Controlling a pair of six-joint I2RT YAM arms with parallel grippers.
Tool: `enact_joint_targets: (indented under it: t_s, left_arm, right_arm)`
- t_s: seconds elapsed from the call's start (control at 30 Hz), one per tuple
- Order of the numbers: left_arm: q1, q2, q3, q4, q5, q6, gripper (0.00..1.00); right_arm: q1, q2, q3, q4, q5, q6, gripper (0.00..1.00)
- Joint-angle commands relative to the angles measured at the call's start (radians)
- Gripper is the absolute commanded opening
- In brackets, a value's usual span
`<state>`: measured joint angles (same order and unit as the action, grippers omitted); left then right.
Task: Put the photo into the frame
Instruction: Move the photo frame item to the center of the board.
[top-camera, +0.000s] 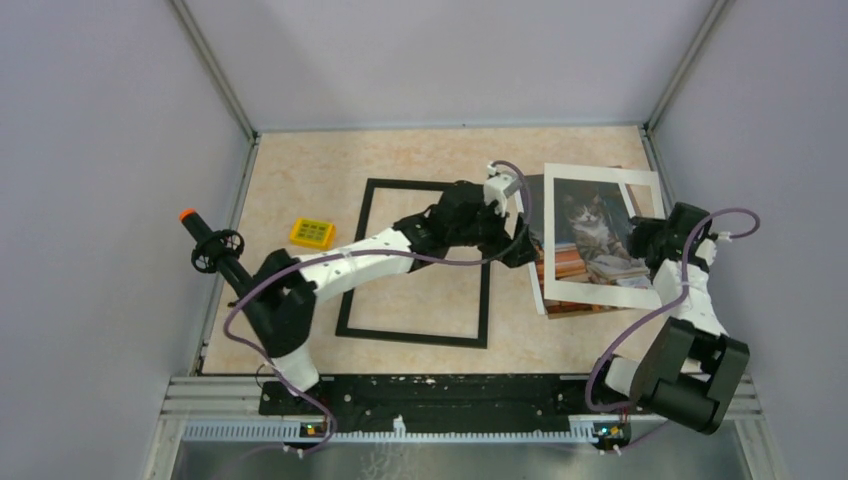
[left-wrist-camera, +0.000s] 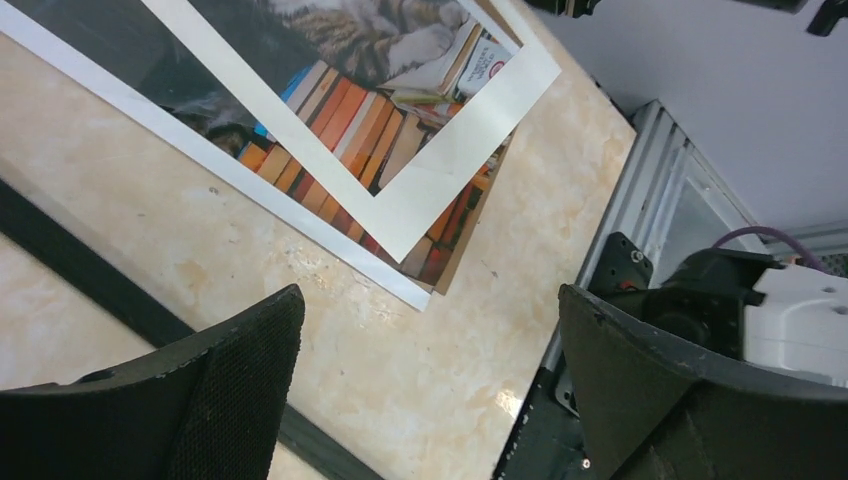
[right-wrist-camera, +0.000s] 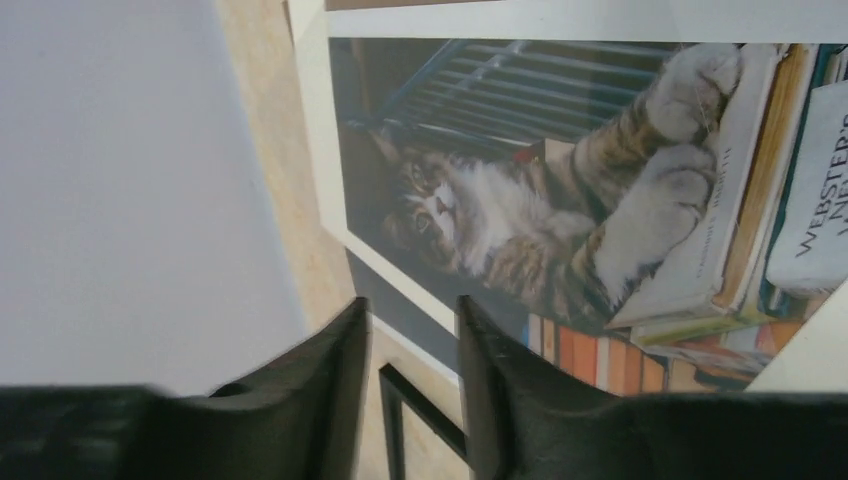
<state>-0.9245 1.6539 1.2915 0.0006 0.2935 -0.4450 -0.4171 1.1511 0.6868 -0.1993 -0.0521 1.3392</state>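
Observation:
The photo (top-camera: 598, 235), a cat print with a wide white border, lies askew at the table's right on top of a second similar print (left-wrist-camera: 200, 150) and a brown cardboard sheet (left-wrist-camera: 472, 232). The thin black frame (top-camera: 420, 338) lies flat at the table's middle, with nothing inside it. My left gripper (top-camera: 520, 245) reaches across the frame to the photo's left edge. It hangs wide open (left-wrist-camera: 430, 300) over bare table beside the prints' corner. My right gripper (top-camera: 640, 238) is at the photo's right side. Its fingers stand apart (right-wrist-camera: 410, 305) with the prints' edges, table and the frame's corner (right-wrist-camera: 425, 410) showing between them.
A small yellow gridded block (top-camera: 311, 233) lies left of the frame. A black stand with an orange tip (top-camera: 210, 248) sits at the left edge. Grey walls close in the table on three sides. A metal rail (left-wrist-camera: 640, 200) runs along the near edge.

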Motion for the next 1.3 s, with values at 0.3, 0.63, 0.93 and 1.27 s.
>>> enact_joint_targets:
  t_s: [0.3,0.63,0.93,1.27]
  left_arm:
    - [-0.001,0.533,0.371,0.367,0.141,-0.033,1.00]
    - [0.006,0.751,0.570,0.408,0.058,-0.027,1.00]
    - [0.006,0.730,0.485,0.371,-0.071,0.048,1.00]
    - [0.010,0.791,0.549,0.243,-0.115,-0.011,1.00]
  right_arm:
    - [-0.021,0.290,0.078,0.274,0.151,-0.707,0.85]
    - [-0.028,0.454,0.185,0.306,-0.096,-0.797,0.88]
    - [0.140,0.696,0.524,-0.012,0.145,-0.913,0.95]
    - [0.144,0.903,0.930,-0.214,0.202,-1.002,0.96]
